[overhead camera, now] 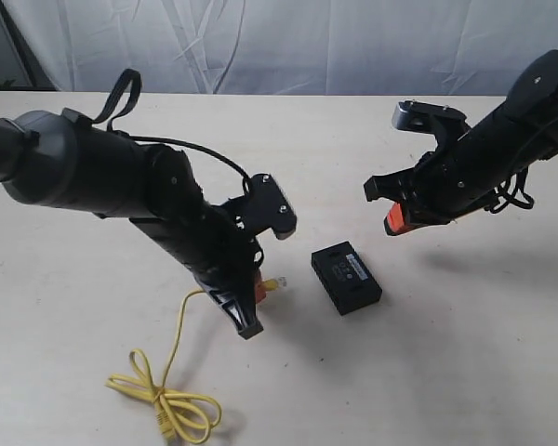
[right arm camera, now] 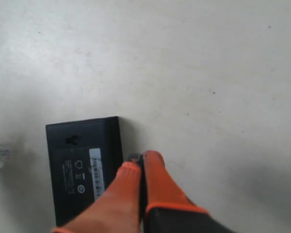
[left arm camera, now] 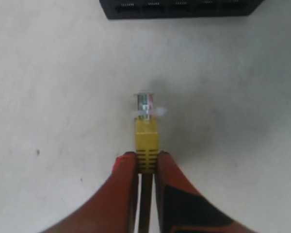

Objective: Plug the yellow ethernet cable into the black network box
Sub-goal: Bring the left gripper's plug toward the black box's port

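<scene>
**Plug aimed at the box, short of it**

Pale tabletop (overhead camera: 465, 372) lay under both arms; we saw the left gripper (left arm camera: 146, 162) clamped on the yellow ethernet cable (overhead camera: 172, 395) just behind its clear plug (left arm camera: 144, 104); the plug's long axis pointed straight at the port side of the black network box (overhead camera: 346, 277), still apart from it; the cable's looped remainder rested on the table; the right gripper (right arm camera: 138, 167) hovered with fingers together, empty, beside the box.
</scene>
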You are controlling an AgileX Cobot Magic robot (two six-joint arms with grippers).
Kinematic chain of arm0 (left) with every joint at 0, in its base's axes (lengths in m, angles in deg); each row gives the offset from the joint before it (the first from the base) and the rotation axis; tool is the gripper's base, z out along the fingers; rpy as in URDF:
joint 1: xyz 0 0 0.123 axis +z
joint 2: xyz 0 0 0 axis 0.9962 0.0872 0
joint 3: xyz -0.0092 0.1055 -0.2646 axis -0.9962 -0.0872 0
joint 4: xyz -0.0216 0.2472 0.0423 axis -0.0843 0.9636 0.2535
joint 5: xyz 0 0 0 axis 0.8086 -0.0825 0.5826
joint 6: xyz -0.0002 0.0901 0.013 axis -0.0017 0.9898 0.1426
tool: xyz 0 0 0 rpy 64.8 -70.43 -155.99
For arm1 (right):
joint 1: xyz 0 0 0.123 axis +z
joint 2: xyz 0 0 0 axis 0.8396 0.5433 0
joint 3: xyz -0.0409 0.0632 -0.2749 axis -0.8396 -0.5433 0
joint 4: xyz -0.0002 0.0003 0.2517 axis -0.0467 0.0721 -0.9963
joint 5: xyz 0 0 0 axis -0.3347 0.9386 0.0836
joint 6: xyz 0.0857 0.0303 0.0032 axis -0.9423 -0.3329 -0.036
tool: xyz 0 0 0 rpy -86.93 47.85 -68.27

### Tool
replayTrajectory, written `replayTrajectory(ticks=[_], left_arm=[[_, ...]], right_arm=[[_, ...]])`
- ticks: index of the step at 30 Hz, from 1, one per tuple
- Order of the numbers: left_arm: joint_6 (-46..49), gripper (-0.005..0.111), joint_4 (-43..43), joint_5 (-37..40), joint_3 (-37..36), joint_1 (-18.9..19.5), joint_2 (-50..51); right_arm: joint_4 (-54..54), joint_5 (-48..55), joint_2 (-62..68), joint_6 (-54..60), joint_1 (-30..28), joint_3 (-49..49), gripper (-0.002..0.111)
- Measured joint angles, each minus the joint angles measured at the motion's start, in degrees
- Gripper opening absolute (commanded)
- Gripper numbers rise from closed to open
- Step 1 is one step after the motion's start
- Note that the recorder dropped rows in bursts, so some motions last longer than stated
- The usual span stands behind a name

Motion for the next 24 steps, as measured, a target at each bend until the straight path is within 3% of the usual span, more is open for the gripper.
replayTrajectory(ticks=[12, 24], left_arm=[[0.0, 0.0, -0.12, -6.76, 1.29, -1.23, 0.53], [0.0, 0.0, -0.56, -6.44, 1.34, -1.23, 0.53]], right_arm=[[-1.48, -0.61, 1.18, 0.0, 0.0, 0.0, -0.001], [-5.04, -0.7, 4.24, 0.21, 0.0, 0.0, -0.001]])
